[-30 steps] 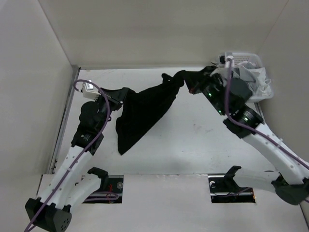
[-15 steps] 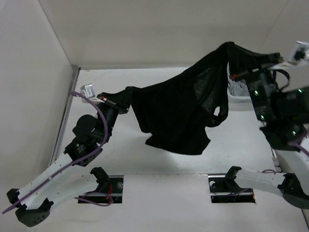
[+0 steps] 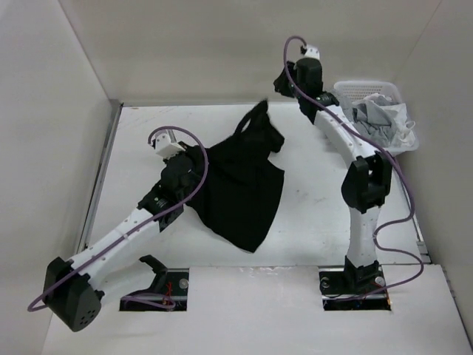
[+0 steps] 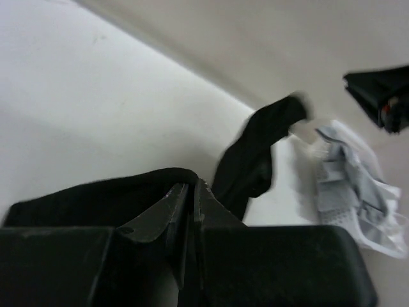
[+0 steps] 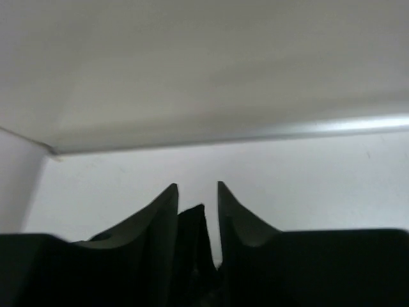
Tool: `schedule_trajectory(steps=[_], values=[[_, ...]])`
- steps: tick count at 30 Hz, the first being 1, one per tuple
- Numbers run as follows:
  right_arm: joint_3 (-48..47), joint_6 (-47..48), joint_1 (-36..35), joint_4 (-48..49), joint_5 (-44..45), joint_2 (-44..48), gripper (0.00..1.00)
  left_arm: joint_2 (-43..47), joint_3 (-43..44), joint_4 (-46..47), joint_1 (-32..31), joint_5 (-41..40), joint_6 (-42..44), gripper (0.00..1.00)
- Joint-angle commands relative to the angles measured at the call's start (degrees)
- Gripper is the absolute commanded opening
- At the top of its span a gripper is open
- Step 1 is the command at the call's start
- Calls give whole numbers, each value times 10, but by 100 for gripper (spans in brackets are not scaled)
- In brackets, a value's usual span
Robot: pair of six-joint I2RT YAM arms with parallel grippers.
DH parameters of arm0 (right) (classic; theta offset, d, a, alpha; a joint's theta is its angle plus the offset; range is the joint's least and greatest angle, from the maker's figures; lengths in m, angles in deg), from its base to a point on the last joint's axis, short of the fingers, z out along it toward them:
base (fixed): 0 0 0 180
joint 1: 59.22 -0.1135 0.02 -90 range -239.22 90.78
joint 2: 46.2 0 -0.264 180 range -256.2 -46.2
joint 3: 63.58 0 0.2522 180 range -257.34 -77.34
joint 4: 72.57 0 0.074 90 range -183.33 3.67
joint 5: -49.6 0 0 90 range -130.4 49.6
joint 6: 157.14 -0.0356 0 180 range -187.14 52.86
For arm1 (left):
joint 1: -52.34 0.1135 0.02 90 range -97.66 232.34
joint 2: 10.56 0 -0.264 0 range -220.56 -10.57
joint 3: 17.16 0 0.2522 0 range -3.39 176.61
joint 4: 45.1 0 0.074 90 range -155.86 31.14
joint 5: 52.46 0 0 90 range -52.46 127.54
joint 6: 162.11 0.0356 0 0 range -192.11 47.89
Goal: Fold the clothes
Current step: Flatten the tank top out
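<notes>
One black T-shirt (image 3: 240,188), rumpled on the white table (image 3: 318,207) left of centre, one end poking toward the back wall. Left gripper (image 4: 192,188): jaws pinched tight on the shirt's edge. Right gripper (image 5: 197,188): jaws partly parted, gripping nothing, raised beyond the shirt. One white basket (image 3: 369,87), far right corner, holding grey and white garments (image 3: 380,115); the right arm stands between basket and shirt.

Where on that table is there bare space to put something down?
Bare table lies between the black T-shirt and the right arm, and in the far left corner. Crowded: the far right, with the basket of garments.
</notes>
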Motion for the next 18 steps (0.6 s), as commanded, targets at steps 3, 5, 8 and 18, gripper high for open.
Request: schedule_trajectory(steps=[3, 5, 8, 18], values=[[175, -20, -26, 92, -1, 156, 55, -44, -15, 29, 77, 88, -85, 1], [308, -31, -48, 128, 1, 226, 53, -56, -27, 38, 99, 106, -103, 1], [508, -72, -97, 174, 5, 303, 21, -58, -45, 48, 135, 128, -123, 1], [748, -162, -188, 194, 48, 331, 48, -48, -61, 71, 136, 146, -125, 2]])
